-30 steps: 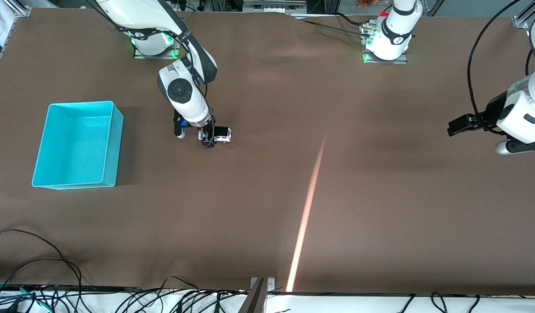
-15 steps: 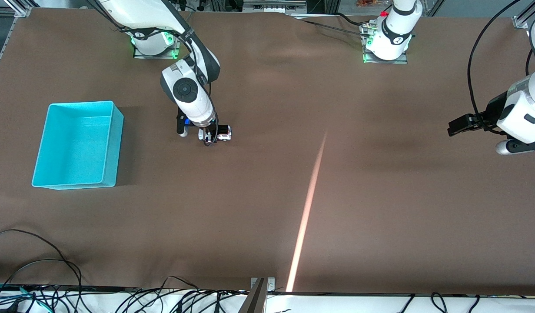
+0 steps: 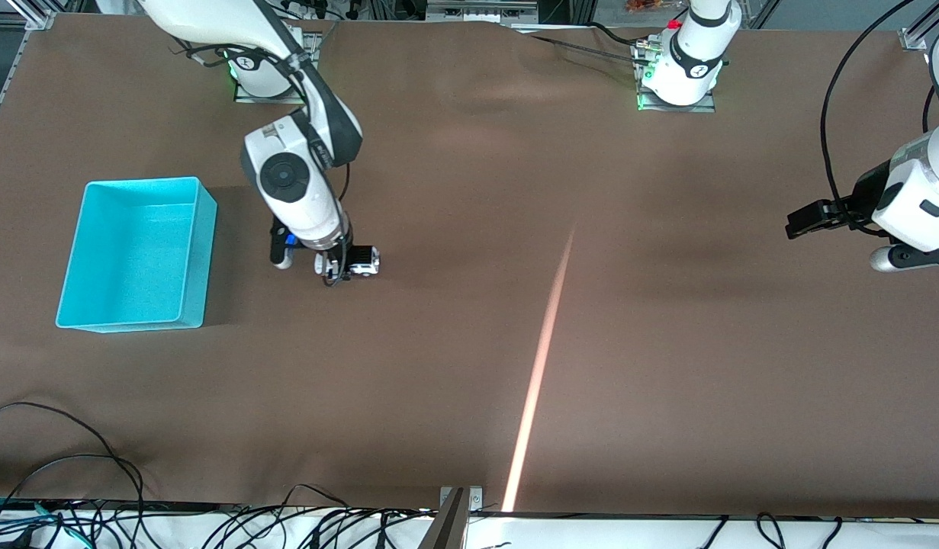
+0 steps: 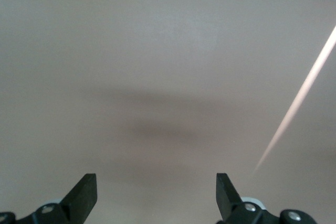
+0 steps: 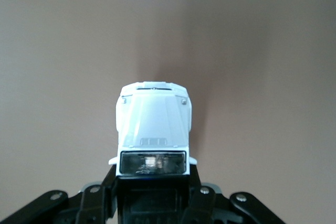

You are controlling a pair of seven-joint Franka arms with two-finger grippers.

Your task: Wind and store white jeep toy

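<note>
The right gripper [image 3: 339,268] has its fingers closed on the rear body of the white jeep toy [image 3: 360,261], which sits low over the brown surface [image 3: 591,343] between the turquoise bin [image 3: 198,252] and the table's middle, bonnet pointing away from the wrist. The toy looks light, rigid and smooth-sided, so a squeeze across its flat flanks near the cabin seems the safest hold, since glossy plastic could slip if pinched near the tapering bonnet. The left gripper [image 4: 156,195] waits with fingers spread wide and empty over bare surface at the left arm's end.
</note>
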